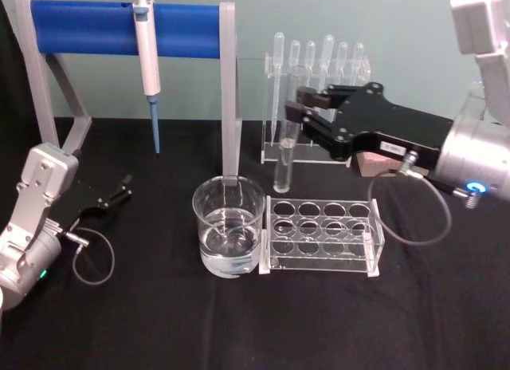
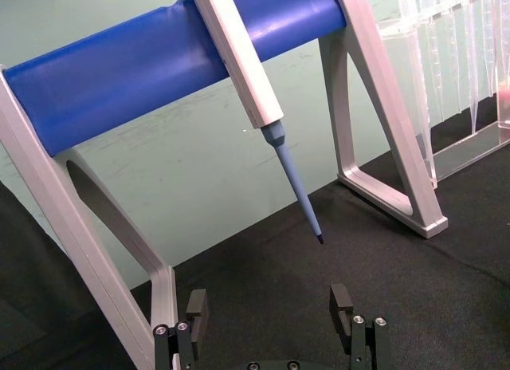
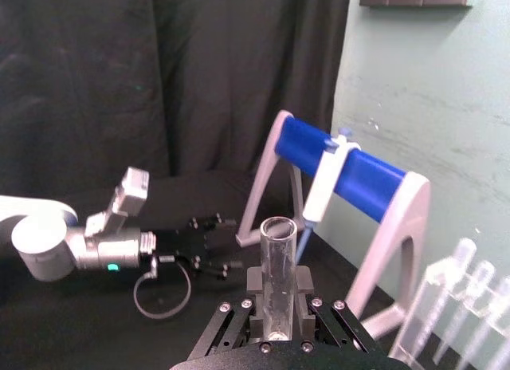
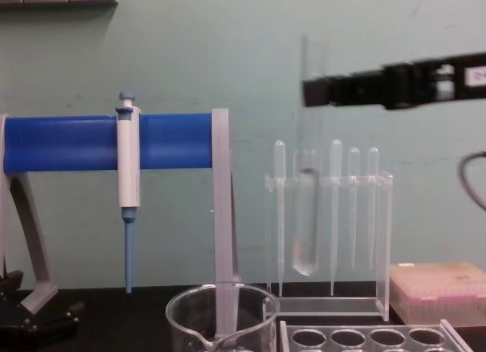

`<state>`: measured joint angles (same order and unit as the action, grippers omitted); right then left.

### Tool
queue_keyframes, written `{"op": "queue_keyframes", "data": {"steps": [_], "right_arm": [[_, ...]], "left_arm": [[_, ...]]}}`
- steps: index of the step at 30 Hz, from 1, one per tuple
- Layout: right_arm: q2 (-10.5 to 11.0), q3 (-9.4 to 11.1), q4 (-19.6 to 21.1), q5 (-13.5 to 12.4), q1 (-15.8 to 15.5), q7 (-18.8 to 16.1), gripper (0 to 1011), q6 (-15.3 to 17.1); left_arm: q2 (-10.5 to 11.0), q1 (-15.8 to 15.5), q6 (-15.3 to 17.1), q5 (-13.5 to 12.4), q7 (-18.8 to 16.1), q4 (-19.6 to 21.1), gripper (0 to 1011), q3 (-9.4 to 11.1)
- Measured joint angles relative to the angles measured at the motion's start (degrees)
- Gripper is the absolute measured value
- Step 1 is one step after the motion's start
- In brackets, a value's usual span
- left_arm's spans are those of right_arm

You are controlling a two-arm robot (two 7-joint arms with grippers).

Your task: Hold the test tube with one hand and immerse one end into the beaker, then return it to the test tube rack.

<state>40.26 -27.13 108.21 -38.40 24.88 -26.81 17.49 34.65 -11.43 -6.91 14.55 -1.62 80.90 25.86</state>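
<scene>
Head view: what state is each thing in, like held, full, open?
Test tube: held upright in the air.
Right gripper: shut on the test tube.
Left gripper: open, idle at the left.
Beaker: upright, partly filled with clear liquid.
Rack: holes empty.
Pipettor: hanging on the blue stand.

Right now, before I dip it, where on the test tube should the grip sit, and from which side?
High up, a little below the rim, pinched from the side, as the right gripper has it. The test tube hangs upright, so its long round-bottomed lower end is free to go down into the beaker. The left gripper lies parked, open.
</scene>
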Motion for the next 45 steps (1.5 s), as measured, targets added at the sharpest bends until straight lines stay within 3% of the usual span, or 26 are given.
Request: {"op": "queue_keyframes", "data": {"steps": [11,23,35,45], "right_arm": [[-4.52,-4.14,-2.47,1.25,2.74,1.14,241,0.88],[-7.99,-7.76,-6.84,4.70,2.94,1.28,241,-0.72],[-10.90,-8.59,-11.48,8.19,1.05,0.51,241,-5.34],[-12.97,-7.97,-14.84,10.59,-1.17,0.49,239,-9.03]], "left_arm": [[0.00,0.00,0.00,0.00,0.00,0.00,1000,0.00],[0.00,0.00,0.00,0.00,0.00,0.00,1000,0.00],[0.00,0.00,0.00,0.00,0.00,0.00,1000,0.00],[0.00,0.00,0.00,0.00,0.00,0.00,1000,0.00]]}}
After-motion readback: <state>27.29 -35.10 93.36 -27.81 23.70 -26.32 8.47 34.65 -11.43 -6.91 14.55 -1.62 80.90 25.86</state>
